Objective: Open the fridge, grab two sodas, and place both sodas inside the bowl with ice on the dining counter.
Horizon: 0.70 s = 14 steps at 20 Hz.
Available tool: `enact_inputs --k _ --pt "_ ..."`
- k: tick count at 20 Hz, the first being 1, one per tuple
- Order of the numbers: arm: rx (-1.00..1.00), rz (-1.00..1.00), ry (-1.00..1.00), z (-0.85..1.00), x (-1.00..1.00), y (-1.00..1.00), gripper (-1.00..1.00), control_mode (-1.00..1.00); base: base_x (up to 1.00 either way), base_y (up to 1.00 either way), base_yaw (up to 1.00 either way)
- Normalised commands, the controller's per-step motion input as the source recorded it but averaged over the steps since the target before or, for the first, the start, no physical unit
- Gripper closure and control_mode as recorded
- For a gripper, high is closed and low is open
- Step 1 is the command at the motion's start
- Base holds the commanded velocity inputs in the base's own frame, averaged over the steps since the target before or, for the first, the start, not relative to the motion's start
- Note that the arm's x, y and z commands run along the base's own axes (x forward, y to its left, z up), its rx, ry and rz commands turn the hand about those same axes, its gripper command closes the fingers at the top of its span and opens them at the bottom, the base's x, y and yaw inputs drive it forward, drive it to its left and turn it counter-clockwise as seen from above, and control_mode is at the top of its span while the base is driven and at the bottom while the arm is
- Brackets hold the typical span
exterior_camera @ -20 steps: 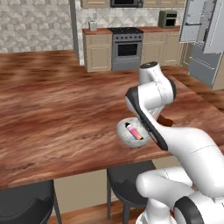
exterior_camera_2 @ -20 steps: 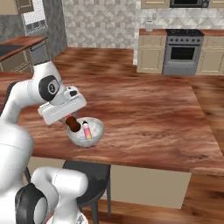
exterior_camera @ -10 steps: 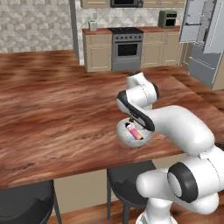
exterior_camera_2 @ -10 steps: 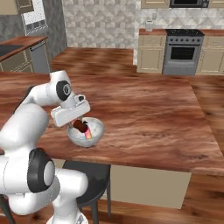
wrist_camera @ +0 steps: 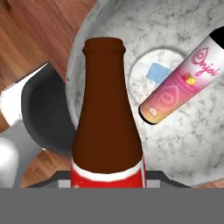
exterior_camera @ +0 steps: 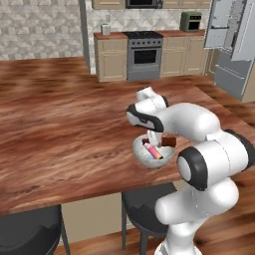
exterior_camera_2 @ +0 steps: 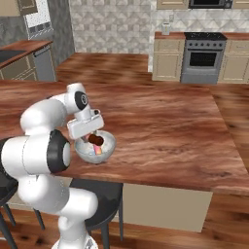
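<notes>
Room: kitchen with a grey stove (exterior_camera: 144, 54) between beige cabinets (exterior_camera: 110, 63) on the far wall, and wood flooring around the desk.
Fridge: the fridge (exterior_camera: 231, 47) stands far right in the left base view, an upper door swung open.
Desk: the reddish-brown wood-grain desk (exterior_camera: 64, 129) spans the foreground, with dark stools (exterior_camera: 144, 209) tucked under its near edge.
Bowl: the whitish-grey bowl (exterior_camera: 153, 152) sits on the desk near the near edge, close to the robot.
Bowl contents: a pink-labelled bottle (wrist_camera: 183, 81) with a dark cap lies slanted across the marbled inside of the bowl.
Gripper: the gripper (exterior_camera_2: 95, 139) hangs over the bowl, closed on the brown bottle.
Brown bottle: the brown bottle (wrist_camera: 108, 127), red label near its base, is held by its lower body; its open neck points away from the hand, over the bowl's rim and interior. Whether it touches the bowl cannot be told.
Arm: the white arm (exterior_camera: 189, 124) bends from the base and reaches over the desk edge to the bowl.
</notes>
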Motion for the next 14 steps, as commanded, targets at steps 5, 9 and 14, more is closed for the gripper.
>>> enact_inputs --k 5,9,14 --pt "0.0 0.04 0.11 -0.37 0.36 0.0 1.0 -1.0 0.0 0.0 0.0" --pt "0.0 0.0 0.03 -0.27 0.21 0.0 1.0 -1.0 0.0 0.0 0.0" --pt "0.0 0.0 0.09 -0.2 0.22 0.0 1.0 -1.0 0.0 0.0 0.0"
